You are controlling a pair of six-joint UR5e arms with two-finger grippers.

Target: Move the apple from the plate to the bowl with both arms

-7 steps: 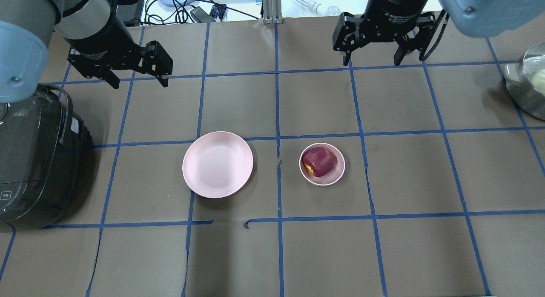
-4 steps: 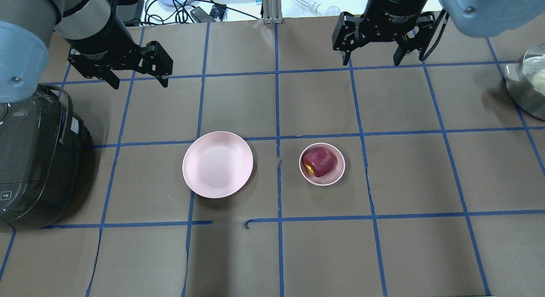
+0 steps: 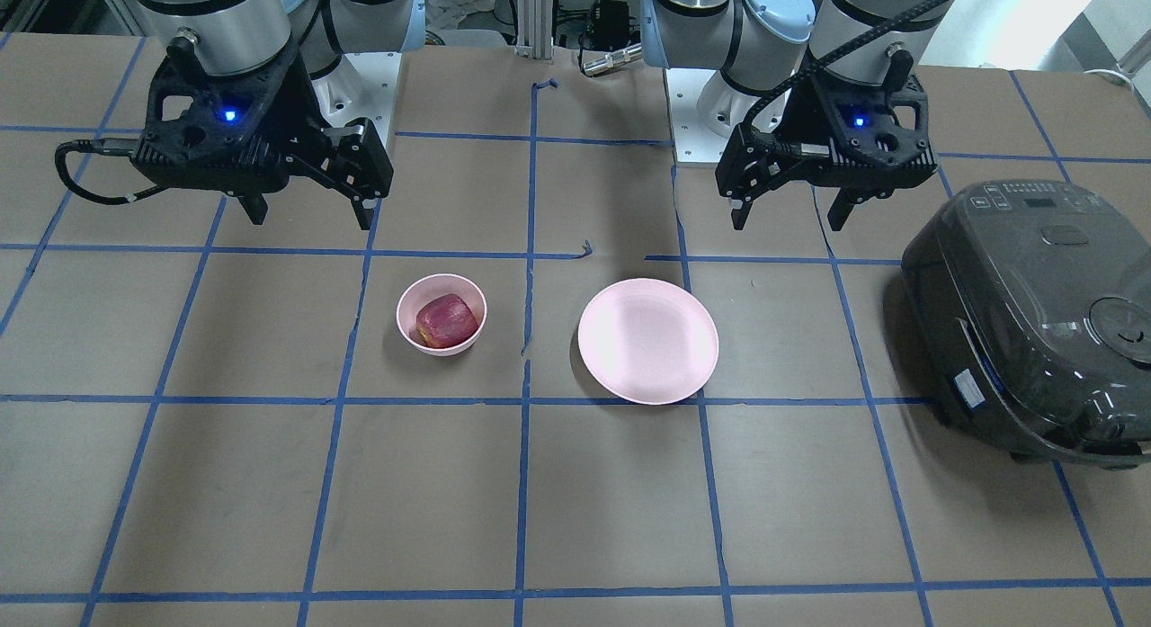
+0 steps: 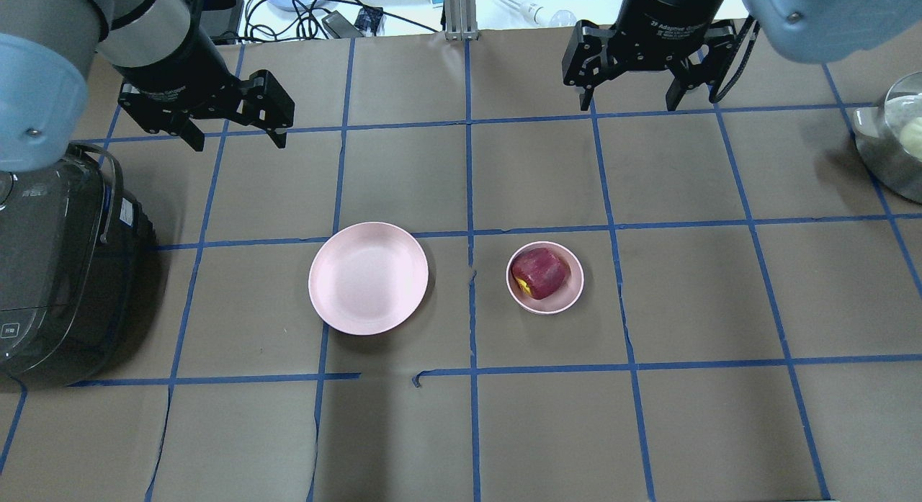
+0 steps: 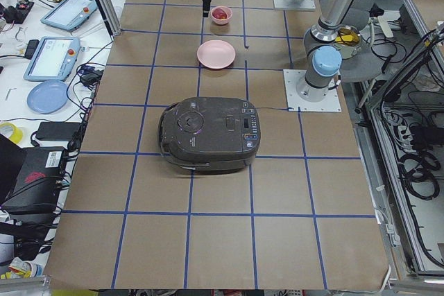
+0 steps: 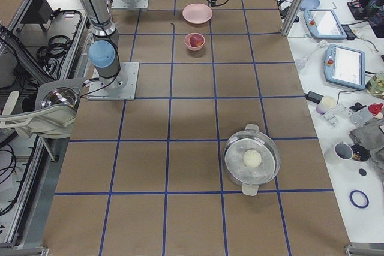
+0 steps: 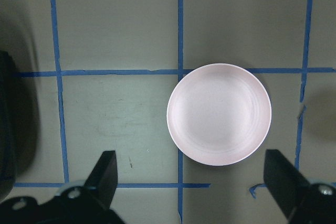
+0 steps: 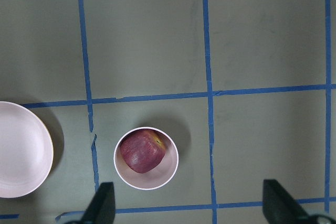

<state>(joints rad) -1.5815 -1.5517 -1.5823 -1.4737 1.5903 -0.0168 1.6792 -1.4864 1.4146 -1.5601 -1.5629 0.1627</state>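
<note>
The dark-red apple (image 4: 540, 272) lies inside the small pink bowl (image 4: 569, 297), right of the table's middle; both also show in the front view, apple (image 3: 445, 321) and bowl (image 3: 409, 309), and in the right wrist view (image 8: 142, 154). The wide pink plate (image 4: 368, 278) sits empty left of the bowl, also in the front view (image 3: 647, 341) and the left wrist view (image 7: 219, 114). My left gripper (image 4: 234, 138) is open and empty, raised at the far left. My right gripper (image 4: 629, 101) is open and empty, raised at the far right, well away from the bowl.
A dark rice cooker (image 4: 57, 271) stands at the left edge, near the left arm. A steel pot (image 4: 893, 145) holding a pale ball sits at the right edge. Cables and devices lie beyond the table's far edge.
The left arm has shifted very slightly. The right arm, apple, bowl and plate have not moved.
</note>
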